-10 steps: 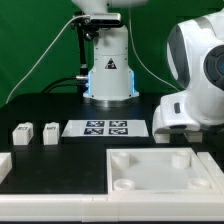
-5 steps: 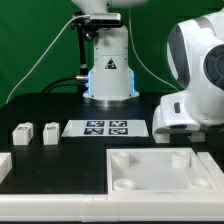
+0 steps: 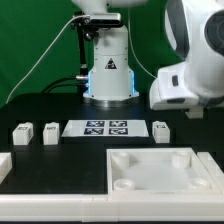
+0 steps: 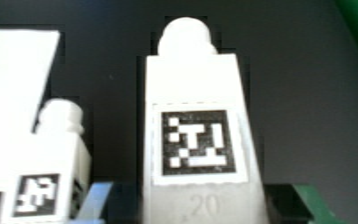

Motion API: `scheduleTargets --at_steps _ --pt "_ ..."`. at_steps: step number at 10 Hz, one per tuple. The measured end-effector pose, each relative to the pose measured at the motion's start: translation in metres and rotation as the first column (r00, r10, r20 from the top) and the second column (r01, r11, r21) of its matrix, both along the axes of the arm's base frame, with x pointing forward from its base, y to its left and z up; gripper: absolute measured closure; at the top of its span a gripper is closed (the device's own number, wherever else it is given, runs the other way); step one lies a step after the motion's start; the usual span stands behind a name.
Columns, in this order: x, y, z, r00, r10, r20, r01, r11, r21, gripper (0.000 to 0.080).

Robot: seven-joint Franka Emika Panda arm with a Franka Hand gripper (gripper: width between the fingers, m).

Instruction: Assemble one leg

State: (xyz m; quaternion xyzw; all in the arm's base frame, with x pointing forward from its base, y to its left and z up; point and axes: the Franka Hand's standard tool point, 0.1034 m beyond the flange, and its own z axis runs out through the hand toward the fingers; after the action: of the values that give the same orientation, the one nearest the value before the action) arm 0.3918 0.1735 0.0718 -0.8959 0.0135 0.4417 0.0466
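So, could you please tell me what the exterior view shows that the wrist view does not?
Only the exterior view shows the robot's base, the marker board, the big white tray and the green backdrop. Only the wrist view shows one leg close enough to make out its tag, with the hand straddling it, fingertips on either side, gripping it. Both show small white tagged legs on the black table.

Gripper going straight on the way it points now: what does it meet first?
Probably the black table, as the leg is already held between the jaws of the gripper in the wrist view; depth is unclear.
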Motion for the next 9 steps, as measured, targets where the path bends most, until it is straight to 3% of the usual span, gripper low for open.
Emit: scheduleTargets --at_steps 1,3,6,9 --pt "0.007 -0.001 0.018 1.000 0.005 -0.003 -0.005 1.000 0.002 0.0507" --pt "0.012 0.001 0.014 0.999 0.001 0.034 -0.001 1.000 0.004 0.0506" --pt "0.024 0.004 0.012 0.953 -0.031 0.302 0.032 0.999 0.003 0.0506" --pt "0.035 0.004 0.015 0.817 -0.045 0.575 0.041 0.999 0.020 0.0506"
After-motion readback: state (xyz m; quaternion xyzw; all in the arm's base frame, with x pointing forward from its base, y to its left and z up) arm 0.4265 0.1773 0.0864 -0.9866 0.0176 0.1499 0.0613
